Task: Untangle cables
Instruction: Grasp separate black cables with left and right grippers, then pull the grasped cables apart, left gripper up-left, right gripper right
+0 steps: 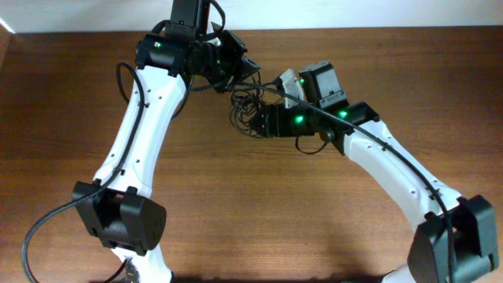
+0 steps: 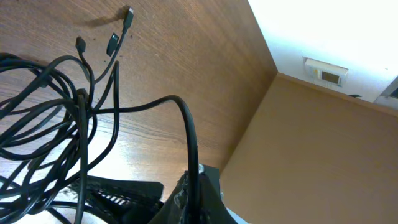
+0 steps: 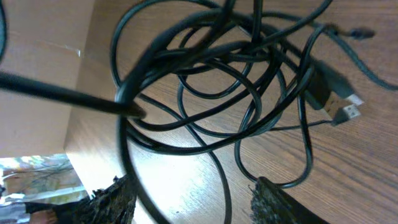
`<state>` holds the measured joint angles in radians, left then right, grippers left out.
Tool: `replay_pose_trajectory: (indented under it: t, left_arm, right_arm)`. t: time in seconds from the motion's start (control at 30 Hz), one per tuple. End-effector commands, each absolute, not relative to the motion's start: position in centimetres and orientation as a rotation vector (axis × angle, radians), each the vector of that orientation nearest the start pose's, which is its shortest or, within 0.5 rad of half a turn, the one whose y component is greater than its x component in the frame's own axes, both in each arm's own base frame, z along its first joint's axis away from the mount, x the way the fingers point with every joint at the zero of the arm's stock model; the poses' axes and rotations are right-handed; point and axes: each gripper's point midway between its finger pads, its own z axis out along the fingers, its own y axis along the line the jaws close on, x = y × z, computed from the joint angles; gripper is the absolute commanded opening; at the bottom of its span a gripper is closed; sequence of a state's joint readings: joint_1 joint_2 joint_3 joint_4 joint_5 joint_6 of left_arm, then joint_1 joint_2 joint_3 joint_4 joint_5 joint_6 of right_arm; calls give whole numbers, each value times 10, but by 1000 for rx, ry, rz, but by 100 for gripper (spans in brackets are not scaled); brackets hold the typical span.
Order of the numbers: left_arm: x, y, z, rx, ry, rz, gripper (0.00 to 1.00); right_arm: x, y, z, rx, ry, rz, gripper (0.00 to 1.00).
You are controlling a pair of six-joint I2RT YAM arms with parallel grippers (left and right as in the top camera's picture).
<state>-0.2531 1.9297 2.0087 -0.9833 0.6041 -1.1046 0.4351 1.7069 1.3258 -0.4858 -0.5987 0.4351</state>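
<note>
Overhead first: the cables (image 1: 245,110) are one small snarl on the table (image 1: 377,55), up near the far edge, right between the two wrists. The left gripper (image 1: 240,69) sits just behind the snarl and the right gripper (image 1: 266,119) is right at its near side.

Left wrist cam: one strand comes up out of the left gripper (image 2: 189,199) and arcs over into the bundle (image 2: 68,124). It looks pinched shut on that strand, though the fingertips are mostly cut off at the bottom edge, so I'm not 100% sure. A few loose plug ends (image 2: 129,14) lie on the wood beyond.

Right wrist cam: its fingers (image 3: 112,199) are spread wide and holding nothing, with the knot (image 3: 211,81) just past them and a loop hanging down between. A USB plug (image 3: 336,106) lies off to one side.

These cords look light, floppy and a bit slick, so loops will drag along together. I'd grab near a plug end, since that's the stiffest part and the easiest to trace.
</note>
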Motion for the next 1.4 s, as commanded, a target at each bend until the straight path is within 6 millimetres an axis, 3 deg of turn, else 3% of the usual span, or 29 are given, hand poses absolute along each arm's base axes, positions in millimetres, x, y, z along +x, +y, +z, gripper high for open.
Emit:
replay_pose_trajectory:
  t: [0.0,0.07,0.1,0.2,0.27,0.33,0.4,0.43,0.53,0.6,0.7,0.8,0.87,0.93,1.03,1.13,1.23,1.3,1.37]
  left_arm:
    - [442,-217,297,-813,2548,-1305,5]
    - [444,-214,296,-822,2542,-1277,4]
    - [448,-208,293,-803,2531,-1218,3]
    - [468,-176,280,-434,2492,-834,6]
    - [477,-153,275,-198,2467,-574,2]
    - [482,-124,269,-180,2464,-346,0]
    - [483,-91,264,-236,2464,-164,0]
    - [485,-80,264,-182,2462,-95,0]
    - [486,-66,264,-59,2469,-14,3]
    - [484,-50,262,-93,2478,49,7]
    - [481,-48,259,-70,2497,63,6]
    - [482,-37,260,67,2494,181,13]
    - [480,8,266,-44,2470,405,8]
    - [479,33,271,-110,2452,491,1]
    - [482,71,277,-219,2412,541,0]
    - [482,101,282,-299,2381,557,0]
    - [479,115,282,-335,2378,572,0]
    - [479,118,282,-341,2379,573,0]
    - [482,106,277,-307,2401,486,0]
  right_arm:
    - [373,277,178,-300,2494,1056,41]
    - [381,269,173,-260,2499,961,11]
    - [384,266,172,-247,2499,934,4]
    - [387,248,191,-205,2471,914,4]
    - [385,215,217,-117,2458,828,4]
    - [375,169,249,2,2444,726,4]
    - [354,117,283,141,2413,658,4]
    - [341,93,296,212,2386,631,4]
    - [313,47,313,362,2340,565,4]
    - [298,18,315,453,2326,513,4]
    - [295,22,309,418,2364,544,4]
    - [295,14,301,404,2404,501,4]
    - [288,-6,313,433,2392,447,4]
    - [282,-21,326,473,2365,408,4]
    - [266,-59,335,646,2324,329,4]
    - [251,-91,324,797,2334,253,4]
    - [238,-121,303,969,2380,168,4]
    - [240,-126,287,1000,2448,194,4]
    - [253,-111,272,903,2545,312,4]
